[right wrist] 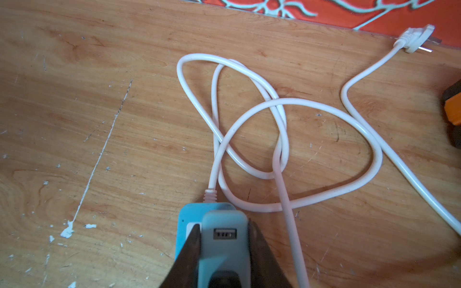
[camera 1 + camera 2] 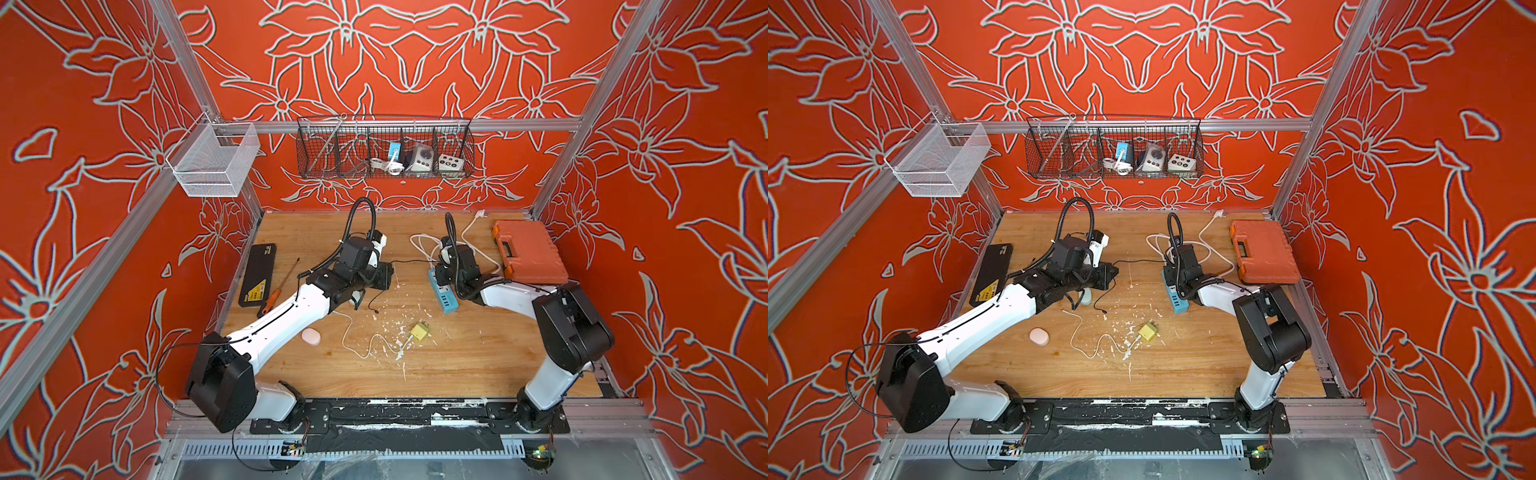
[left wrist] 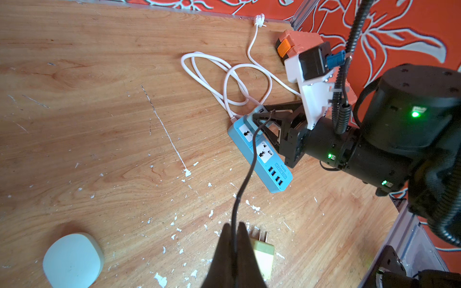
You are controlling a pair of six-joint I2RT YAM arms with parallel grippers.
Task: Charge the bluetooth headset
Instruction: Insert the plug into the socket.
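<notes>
A pale, rounded, pebble-shaped case [image 2: 311, 336] [image 3: 72, 259], apparently the bluetooth headset, lies on the wooden table beside my left forearm. My left gripper [image 3: 233, 224] [image 2: 388, 272] is shut on a thin black cable [image 3: 252, 154] [image 2: 415, 261]. The cable runs across to my right gripper [image 1: 224, 225] [image 3: 262, 117]. That gripper is shut on a grey-blue USB charger [image 1: 224, 249] standing on the far end of the blue power strip [image 2: 444, 295] [image 3: 264, 159]. The charger's USB port [image 1: 224, 234] shows empty. I cannot tell where the cable's far end sits.
A yellow plug [image 2: 419, 331] with a thin white lead [image 2: 365, 349] lies mid-table. The strip's white cord [image 1: 274, 104] coils behind it. An orange tool case [image 2: 530, 251] sits back right, a black box [image 2: 257, 274] and a screwdriver [image 2: 280, 286] at the left. Wire baskets [image 2: 384, 149] hang above.
</notes>
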